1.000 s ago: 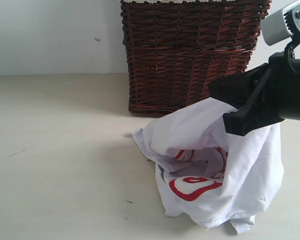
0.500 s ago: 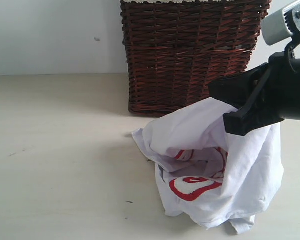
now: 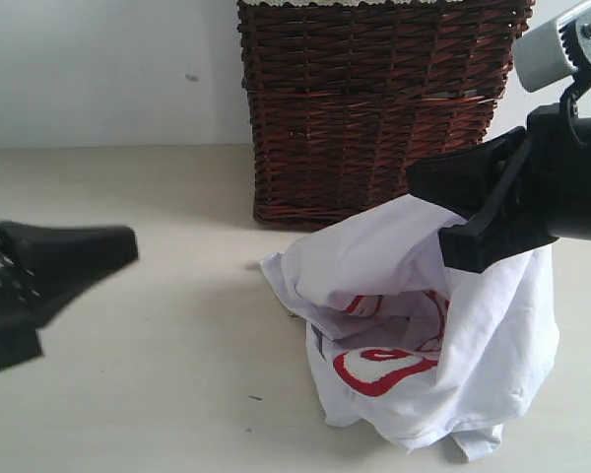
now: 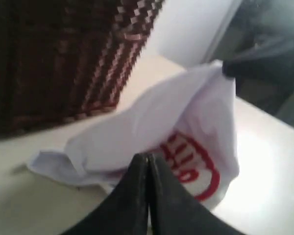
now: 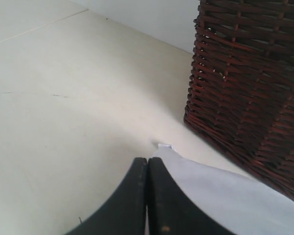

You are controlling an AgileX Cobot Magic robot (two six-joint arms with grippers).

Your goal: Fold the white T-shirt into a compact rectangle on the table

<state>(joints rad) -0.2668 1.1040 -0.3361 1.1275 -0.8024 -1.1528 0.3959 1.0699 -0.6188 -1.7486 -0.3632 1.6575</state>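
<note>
Right hand (image 3: pixel 463 236): black jaws pressed fully together, pinching a top fold of the soft white cotton T-shirt (image 3: pixel 492 345). The cloth rose to a peak at that hand and hung from it like a tent. Judged reason: the lift lets the crumpled fabric drop under its own weight, so an edge or corner can be found.

Left hand (image 4: pixel 148 157): jaws also fully closed, nothing between them. It hovered above the pale cream matte worktop (image 3: pixel 128 394), well to the left of the shirt, with its tips pointed at the garment. Probably placed to take a second hold for spreading.

T-shirt: lower part bunched on the worktop, just in front of the dark brown wicker basket (image 3: pixel 374 108). The fuzzy white lettering outlined in thick red (image 3: pixel 379 370) showed in the open folds. Neck tag not seen.

Judgement: no fold made yet; the shirt needs flattening first. With only one pinch point, the cloth could slip or twist.
</note>
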